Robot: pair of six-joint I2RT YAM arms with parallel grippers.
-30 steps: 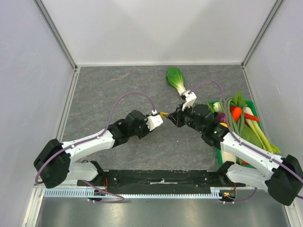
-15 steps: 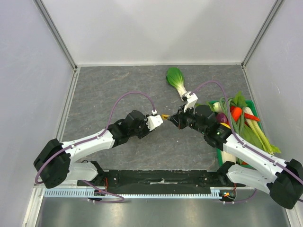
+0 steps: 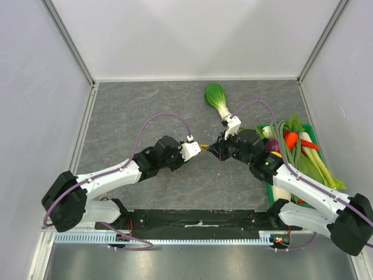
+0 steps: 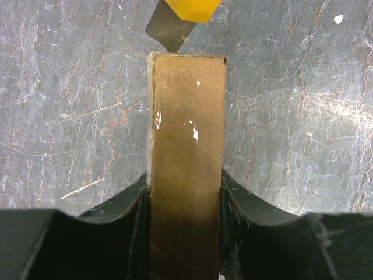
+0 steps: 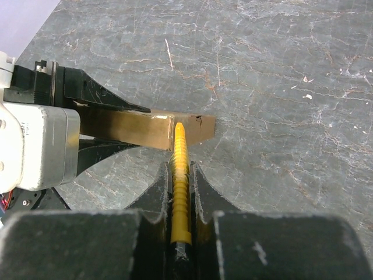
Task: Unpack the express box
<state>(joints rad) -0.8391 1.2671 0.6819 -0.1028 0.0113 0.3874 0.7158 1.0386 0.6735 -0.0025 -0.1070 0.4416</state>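
Note:
The express box (image 4: 186,128), a narrow brown cardboard box, sticks out forward from my left gripper (image 4: 185,178), which is shut on its two long sides above the grey stone table. My right gripper (image 5: 179,168) is shut on a yellow utility knife (image 5: 180,192). The knife's tip rests against the free end of the express box (image 5: 140,129). In the left wrist view the knife's yellow nose (image 4: 189,8) and grey blade (image 4: 169,32) touch the box's far end. In the top view the left gripper (image 3: 195,149) and the right gripper (image 3: 214,149) meet mid-table.
A green-and-white bok choy (image 3: 217,97) lies on the table behind the right arm. A green crate (image 3: 269,188) filled with vegetables stands at the right edge. Grey walls close in the table on three sides.
The right wrist has shifted very slightly. Both grips and the box stay as they were.

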